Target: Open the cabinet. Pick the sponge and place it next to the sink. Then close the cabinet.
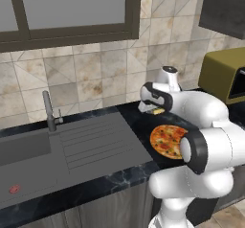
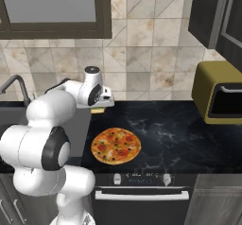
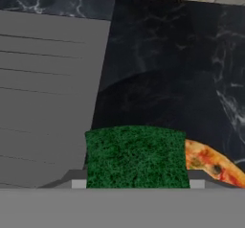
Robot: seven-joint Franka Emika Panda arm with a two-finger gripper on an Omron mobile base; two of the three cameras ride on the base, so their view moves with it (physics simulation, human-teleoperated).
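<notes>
The gripper [image 3: 136, 186] holds the sponge [image 3: 135, 156], its fingers clamped on the green block from both sides. Beneath the fingers lies the black marble counter [image 3: 162, 69], with the ridged grey drainboard of the sink [image 3: 48, 93] just to one side and the pizza [image 3: 213, 162] close on the other. From the right base camera the hand hangs above the counter beside the sink, a yellow edge of the sponge [image 2: 98, 110] showing under it. The cabinet [image 2: 215, 13] stands high up, well away from the fingers, above the microwave [image 2: 220, 96]
</notes>
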